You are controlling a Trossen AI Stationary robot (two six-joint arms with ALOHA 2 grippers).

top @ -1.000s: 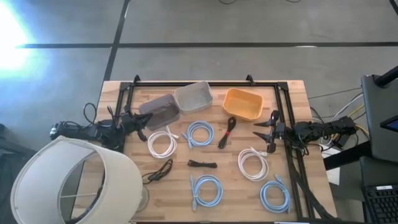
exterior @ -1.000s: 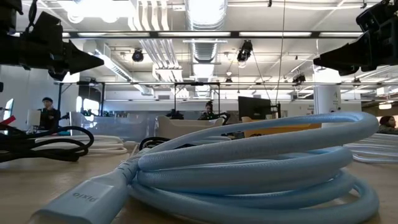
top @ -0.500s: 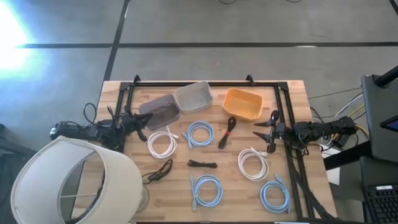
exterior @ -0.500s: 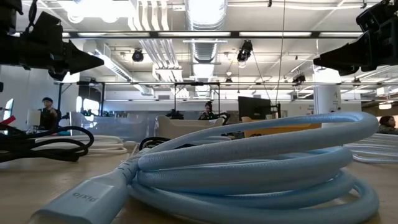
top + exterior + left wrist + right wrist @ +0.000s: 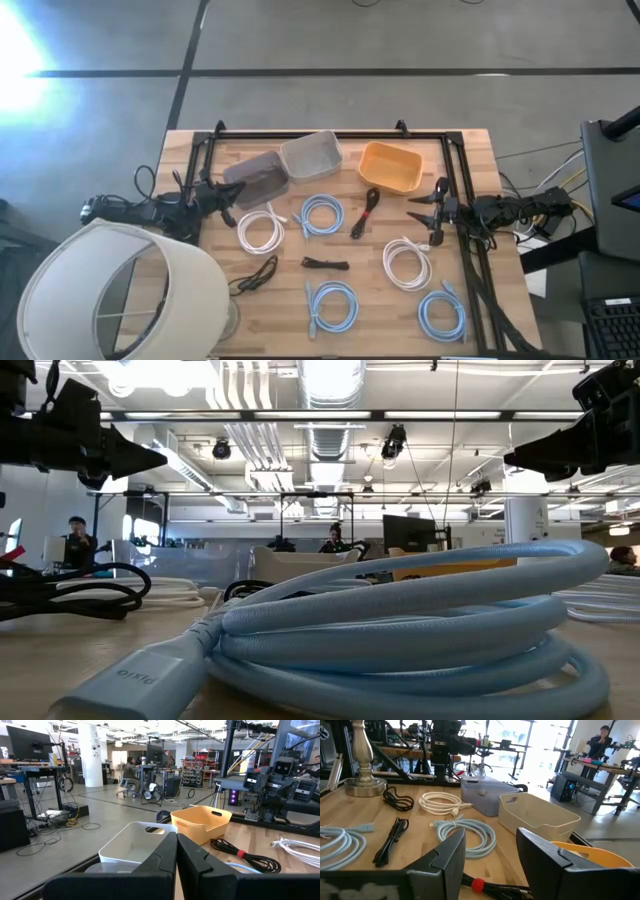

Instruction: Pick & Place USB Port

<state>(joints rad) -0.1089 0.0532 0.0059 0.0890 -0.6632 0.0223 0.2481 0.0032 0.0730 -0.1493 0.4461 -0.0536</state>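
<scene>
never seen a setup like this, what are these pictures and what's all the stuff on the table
It is a two-armed robot at a wooden table. One picture looks straight down, one sits at table height behind a blue cable, and one camera rides on each wrist. The left gripper waits shut at the left edge; the right gripper waits open at the right edge. Neither holds anything. On the table lie coiled blue, white and black cables, with a grey bin, a white bin and an orange bin at the far side.

Both arms are dark and jointed, trailing black cables; the left fingers (image 5: pixel 165 862) are matte black, smooth wedges.
</scene>
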